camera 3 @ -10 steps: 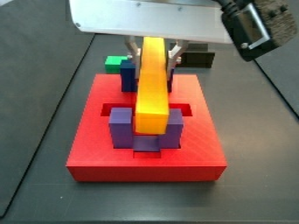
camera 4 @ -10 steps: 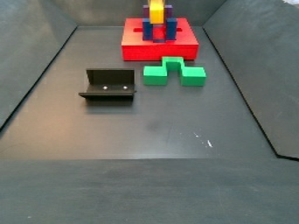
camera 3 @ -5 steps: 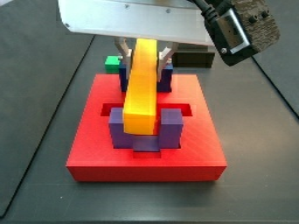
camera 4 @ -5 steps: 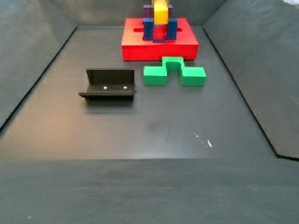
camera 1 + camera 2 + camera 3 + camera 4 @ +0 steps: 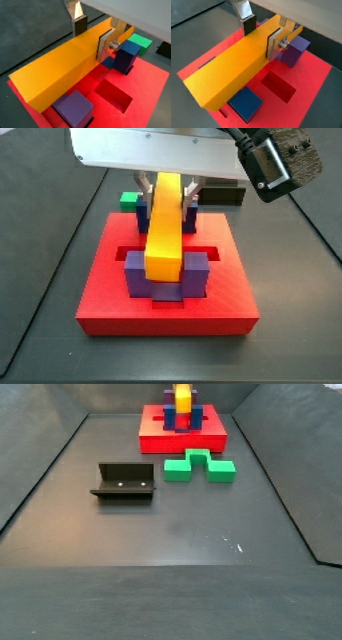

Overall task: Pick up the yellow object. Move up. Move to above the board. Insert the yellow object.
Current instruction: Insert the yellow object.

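Observation:
The yellow object is a long yellow-orange bar held over the red board. It runs lengthwise between the near purple posts and the far blue posts, its near end still above the purple ones. My gripper is shut on the bar's middle, with one finger on each long side. Both wrist views show this grip, the bar across the board. In a side view the bar stands above the board at the far end of the floor.
Green blocks lie on the floor just in front of the board. The fixture stands to their left. An open rectangular slot shows in the board beside the bar. Dark sloping walls ring the floor.
My gripper and the bar have shifted slightly sideways over the board during the last second. The grip is unchanged.

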{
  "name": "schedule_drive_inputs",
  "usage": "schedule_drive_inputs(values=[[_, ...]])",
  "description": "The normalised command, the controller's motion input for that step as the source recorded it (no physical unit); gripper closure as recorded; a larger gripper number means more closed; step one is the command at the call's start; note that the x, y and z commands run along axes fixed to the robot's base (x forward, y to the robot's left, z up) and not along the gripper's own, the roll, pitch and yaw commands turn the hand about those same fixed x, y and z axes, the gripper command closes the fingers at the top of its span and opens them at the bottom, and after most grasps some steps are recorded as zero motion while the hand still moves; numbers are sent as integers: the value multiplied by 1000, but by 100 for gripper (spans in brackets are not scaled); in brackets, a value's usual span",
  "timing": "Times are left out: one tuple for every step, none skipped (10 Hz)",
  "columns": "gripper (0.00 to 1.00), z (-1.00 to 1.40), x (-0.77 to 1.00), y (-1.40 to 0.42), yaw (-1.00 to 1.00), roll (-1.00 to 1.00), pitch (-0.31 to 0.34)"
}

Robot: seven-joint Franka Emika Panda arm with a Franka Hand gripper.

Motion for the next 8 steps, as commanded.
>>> schedule_drive_inputs(values=[[100, -89, 111, 0, 69, 86, 26], [100, -103, 91, 0, 77, 106, 24], [100, -71, 149, 0, 140, 103, 41], [100, -20, 234, 0, 226, 80, 56], [100, -31, 203, 0, 223, 86, 47], [100, -54, 86, 0, 111, 80, 27], [100, -91, 6, 0, 49, 96, 0], [100, -126, 0, 0, 0, 107, 0]])
